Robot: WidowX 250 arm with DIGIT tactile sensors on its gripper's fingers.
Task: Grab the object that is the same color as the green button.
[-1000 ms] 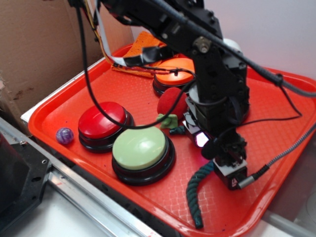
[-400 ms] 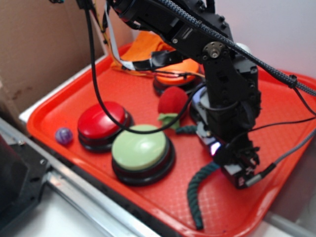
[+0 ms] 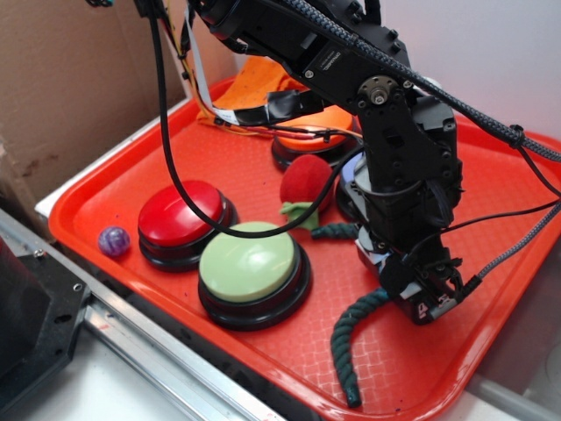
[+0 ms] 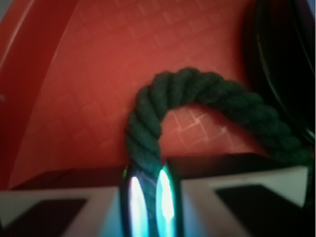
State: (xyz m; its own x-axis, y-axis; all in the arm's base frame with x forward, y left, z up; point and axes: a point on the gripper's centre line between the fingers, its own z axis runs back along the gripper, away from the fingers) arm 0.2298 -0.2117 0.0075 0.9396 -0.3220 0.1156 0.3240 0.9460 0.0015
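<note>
Middle of rope pinched in gripper, low over red tray.

The rope (image 3: pixel 349 338) is lain on the tray (image 3: pixel 491 289) at its near right, curving from beside the green button (image 3: pixel 250 263) toward the near rim; its middle is clamped between the jaws of the gripper (image 3: pixel 419 294), seen close in the wrist view (image 4: pixel 148 143). Also held in the tray: red button (image 3: pixel 181 215), orange button (image 3: pixel 320 132), strawberry (image 3: pixel 307 182), small purple ball (image 3: pixel 113 240). An orange cloth (image 3: pixel 263 79) is draped over the far rim.
</note>
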